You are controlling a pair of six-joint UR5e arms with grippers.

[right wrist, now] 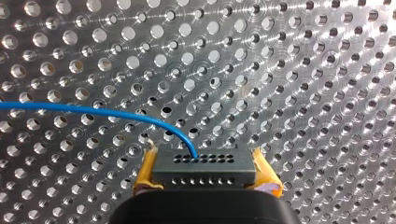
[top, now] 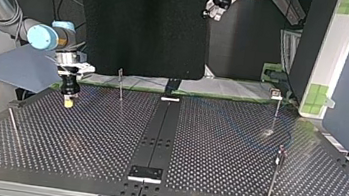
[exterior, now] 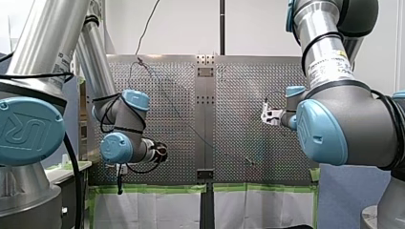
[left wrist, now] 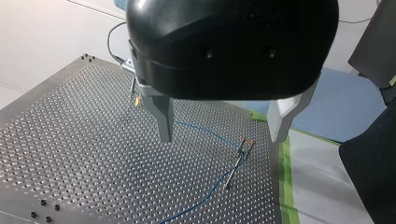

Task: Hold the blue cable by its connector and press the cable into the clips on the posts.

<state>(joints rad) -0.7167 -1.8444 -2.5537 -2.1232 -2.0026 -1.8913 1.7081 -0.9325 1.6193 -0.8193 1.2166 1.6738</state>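
A: My right gripper (right wrist: 205,159) is shut tight on the small dark grey plastic connector with rows of holes (right wrist: 204,175). See its yellow pads (right wrist: 145,171), one on each side?

B: Yes! The thin blue cable (right wrist: 93,110) comes out of the connector and bends away over the shiny metal worktop full of holes (right wrist: 303,70). Why hold the block and not the cable?

A: I think it is because the block is hard, so it will not slip. Then the cable can trail along behind it.

B: Now the left wrist view. My left gripper (left wrist: 222,133) is open wide, with nothing in it.

A: It hangs high over the worktop. Under it the blue cable lies on the holes and goes by a thin metal post with a clip on top (left wrist: 240,156). I cannot tell if the cable sits in the clip.

B: In the top view the right gripper is down low, close to the worktop, not far from one post. The left gripper is way up and out of the way.

A: That leaves room, I guess. More posts stand well apart, so the cable has far to go.

B: The front view shows the right gripper out over the worktop, and my left arm off at the view's left.
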